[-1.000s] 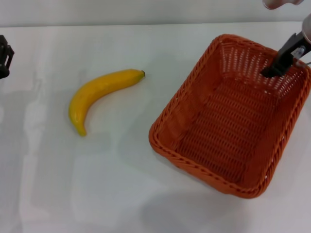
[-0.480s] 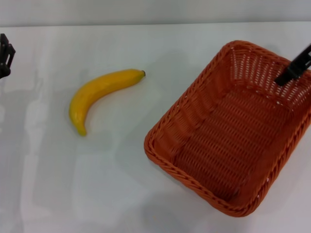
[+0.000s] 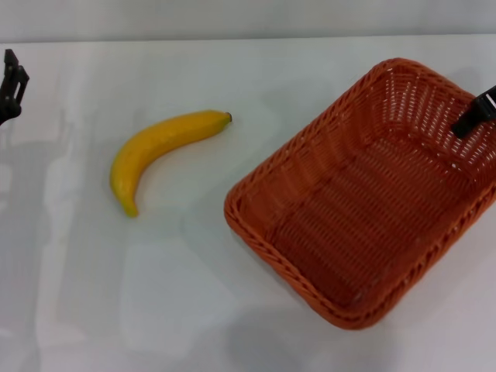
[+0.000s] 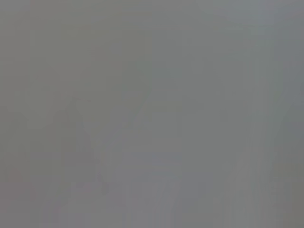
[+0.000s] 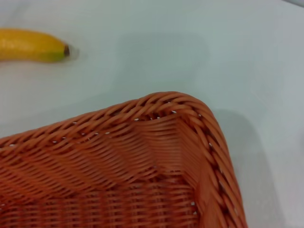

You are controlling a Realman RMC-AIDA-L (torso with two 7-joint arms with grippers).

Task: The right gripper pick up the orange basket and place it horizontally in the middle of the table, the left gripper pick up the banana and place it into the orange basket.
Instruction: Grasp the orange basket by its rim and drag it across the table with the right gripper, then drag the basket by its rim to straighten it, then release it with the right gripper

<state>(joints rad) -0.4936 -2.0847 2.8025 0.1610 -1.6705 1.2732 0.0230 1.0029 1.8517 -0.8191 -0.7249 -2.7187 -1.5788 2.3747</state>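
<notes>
The orange basket [image 3: 364,194] lies slantwise on the right half of the white table [image 3: 256,70], open side up and empty. My right gripper [image 3: 474,115] is at the basket's far right rim, with one black finger showing inside the wall, shut on that rim. The right wrist view shows a corner of the orange basket [image 5: 166,109] close up and the banana's dark tip [image 5: 35,45] beyond it. The yellow banana [image 3: 159,151] lies flat on the table left of the basket, well apart from it. My left gripper [image 3: 9,85] sits at the far left edge, away from the banana.
The table's back edge [image 3: 248,37] runs along the top of the head view. Bare white tabletop lies between the banana and the basket and in front of both. The left wrist view shows only plain grey.
The basket has swung clockwise in the head view, its near corner sliding left and its long side lying flatter. My right gripper moved right with the rim. The banana has not moved.
</notes>
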